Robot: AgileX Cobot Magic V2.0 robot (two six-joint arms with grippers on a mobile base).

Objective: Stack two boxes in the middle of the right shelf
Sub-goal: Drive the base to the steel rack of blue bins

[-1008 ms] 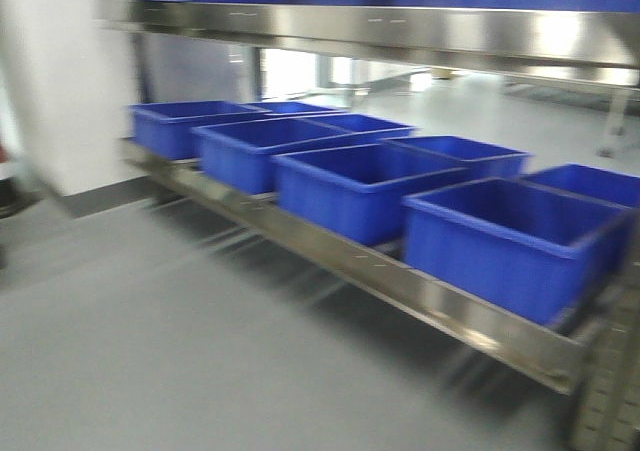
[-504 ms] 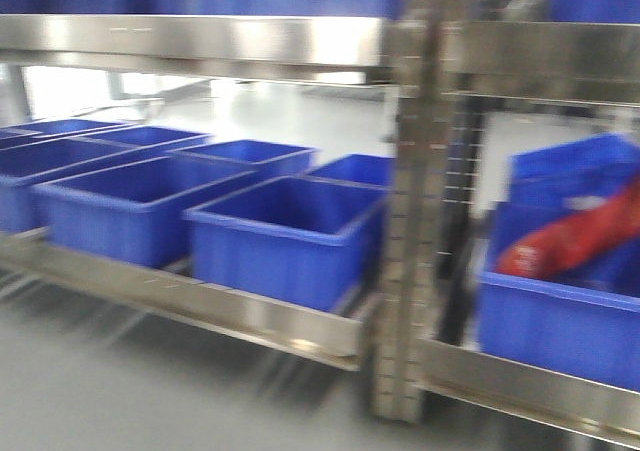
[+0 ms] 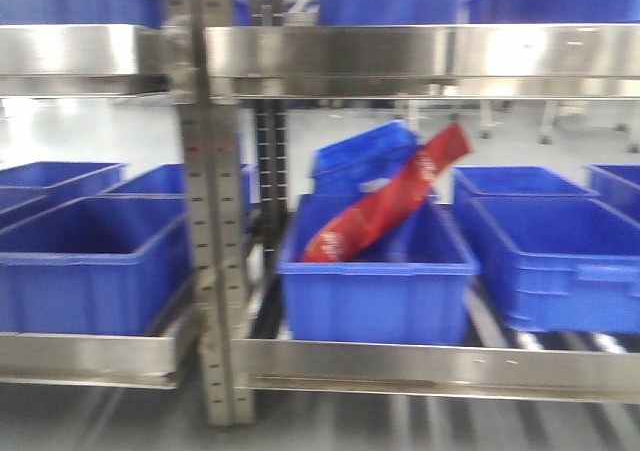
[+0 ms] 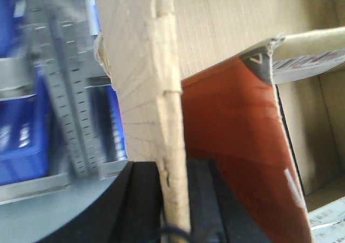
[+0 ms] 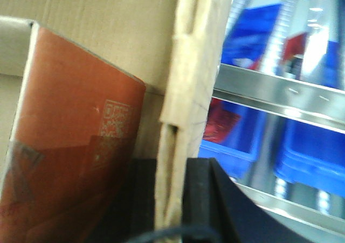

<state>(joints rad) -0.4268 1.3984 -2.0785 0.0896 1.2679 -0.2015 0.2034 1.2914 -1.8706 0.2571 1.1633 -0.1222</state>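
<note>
Box (image 4: 141,65) wall wedged inside left hand (image 4: 172,199), clenched on it; right hand (image 5: 171,200) grips box wall same way.

The box (image 4: 135,65) is matt corrugated cardboard, the shelf (image 3: 430,366) shiny steel.

Box (image 4: 135,54) cut off by both wrist frames — lower end of red packet (image 3: 390,203) hidden in bin (image 3: 375,301).

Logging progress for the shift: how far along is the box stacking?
Done: nothing; the rack in view holds only blue bins and a red packet. In hand: left gripper and right gripper each pinch a cardboard box wall. Left: shelving and stacking both.
</note>
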